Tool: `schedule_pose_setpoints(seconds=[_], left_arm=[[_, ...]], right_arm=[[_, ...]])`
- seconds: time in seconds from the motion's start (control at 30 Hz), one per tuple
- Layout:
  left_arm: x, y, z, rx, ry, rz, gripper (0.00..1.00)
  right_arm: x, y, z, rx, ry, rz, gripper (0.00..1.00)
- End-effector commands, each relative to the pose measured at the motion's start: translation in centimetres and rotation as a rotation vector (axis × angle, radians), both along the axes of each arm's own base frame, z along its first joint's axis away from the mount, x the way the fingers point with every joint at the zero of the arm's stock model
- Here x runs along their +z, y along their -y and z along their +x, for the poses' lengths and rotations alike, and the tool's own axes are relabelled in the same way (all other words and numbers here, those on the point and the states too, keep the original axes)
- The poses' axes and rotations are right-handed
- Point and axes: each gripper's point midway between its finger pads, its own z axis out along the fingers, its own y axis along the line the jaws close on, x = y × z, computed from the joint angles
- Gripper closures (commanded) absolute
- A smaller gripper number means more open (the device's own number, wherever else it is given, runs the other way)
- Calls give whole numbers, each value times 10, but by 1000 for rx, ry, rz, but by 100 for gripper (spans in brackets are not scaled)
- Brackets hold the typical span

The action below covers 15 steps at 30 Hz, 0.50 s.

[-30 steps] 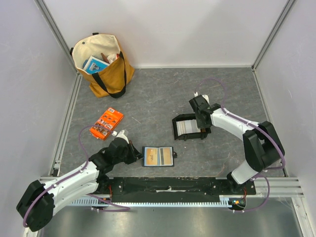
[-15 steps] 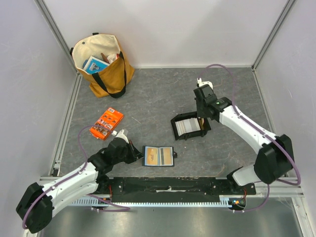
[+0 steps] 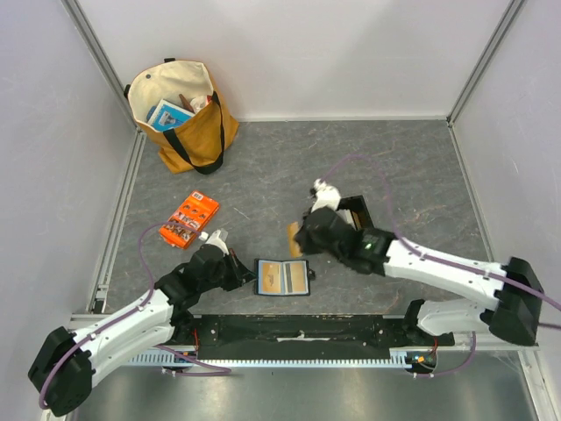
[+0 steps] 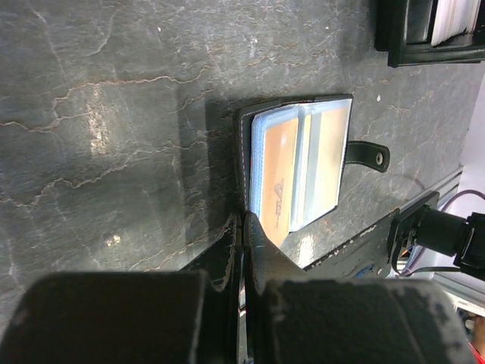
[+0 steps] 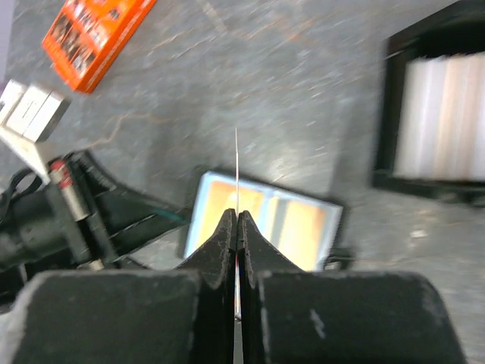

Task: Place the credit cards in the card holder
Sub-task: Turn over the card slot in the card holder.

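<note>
The right hand (image 5: 236, 218) is clamped on one credit card (image 5: 236, 163). In the right wrist view the card is edge-on, a thin line sticking out past the fingertips. From the top view it shows a tan face and is held off the surface (image 3: 263, 175), near the far edge of the card holder (image 3: 282, 278) and not touching it.

The card holder lies open and flat near the front edge, between the two arms. Its blue-edged slots face up, and tan-orange cards already show in both halves. The snap tab (image 4: 368, 156) sticks out on the side away from the left arm.

The left hand (image 4: 243, 221) has its fingers together, with the tips right at the holder's edge nearest the left arm. I cannot tell whether they pinch the cover or only press against it.

A black tray (image 5: 385, 114) sits behind and to the right of the holder, apart from it, and is partly hidden by the right arm from above. A pale stack of more credit cards (image 5: 447, 114) lies inside it, blurred.

An orange packet (image 3: 189, 219) lies to the left of the holder, well apart. A tote bag (image 3: 180, 118) stands in the far left corner.
</note>
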Motion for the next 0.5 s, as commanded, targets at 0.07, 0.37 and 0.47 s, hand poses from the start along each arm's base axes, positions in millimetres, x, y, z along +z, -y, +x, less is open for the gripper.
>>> schedule_pose_setpoints(seconds=[0.07, 0.37, 0.47], left_arm=[[21, 11, 5, 1, 27, -79, 98], [21, 10, 3, 4, 26, -84, 98], [21, 10, 3, 6, 25, -87, 98]], right_arm=[[0, -71, -22, -125, 96, 136, 100], [-35, -102, -37, -126, 92, 115, 100], [-40, -106, -36, -125, 92, 100, 100]])
